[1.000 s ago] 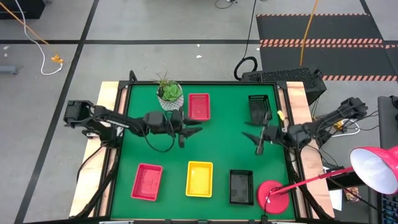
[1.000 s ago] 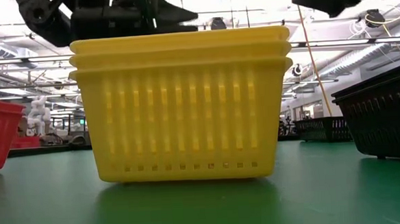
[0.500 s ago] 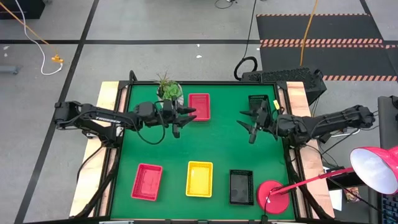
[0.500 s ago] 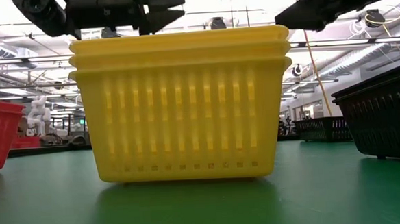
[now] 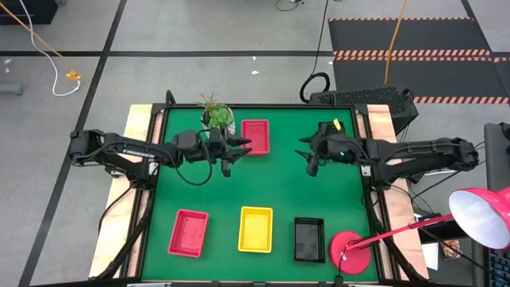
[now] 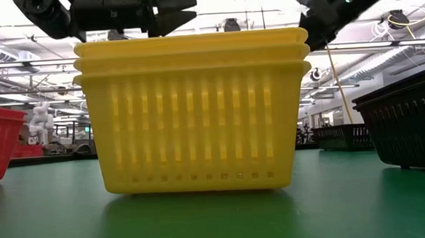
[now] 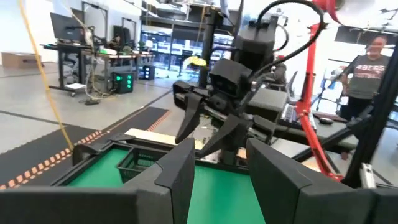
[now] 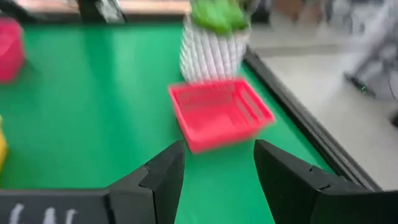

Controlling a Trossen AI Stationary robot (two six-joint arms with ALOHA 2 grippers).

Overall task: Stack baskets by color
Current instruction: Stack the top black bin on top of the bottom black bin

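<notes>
Green table carries everything, wood strips along both sides. Left arm reaches in from the left edge, left gripper hangs over the far-left part of the mat, just beside the far red basket, fingers spread and empty; left wrist view shows its two dark fingers apart with nothing between. Right arm comes in from the right edge, right gripper sits over the far middle of the mat, between that red basket and the far black basket, which is partly hidden under the arm; its fingers are released too, gap clear in the right wrist view, pointing toward the red basket and the pot behind it. Near row, left to right: red basket, yellow stack, black basket, all well apart. Low view shows the yellow stack as three nested rims, one inside another, upright. How many are nested in the red and black ones cannot be told. White plant pot stands at the far edge, just beside the far red basket. Red lamp base sits at the near right corner, close to the near black basket.
</notes>
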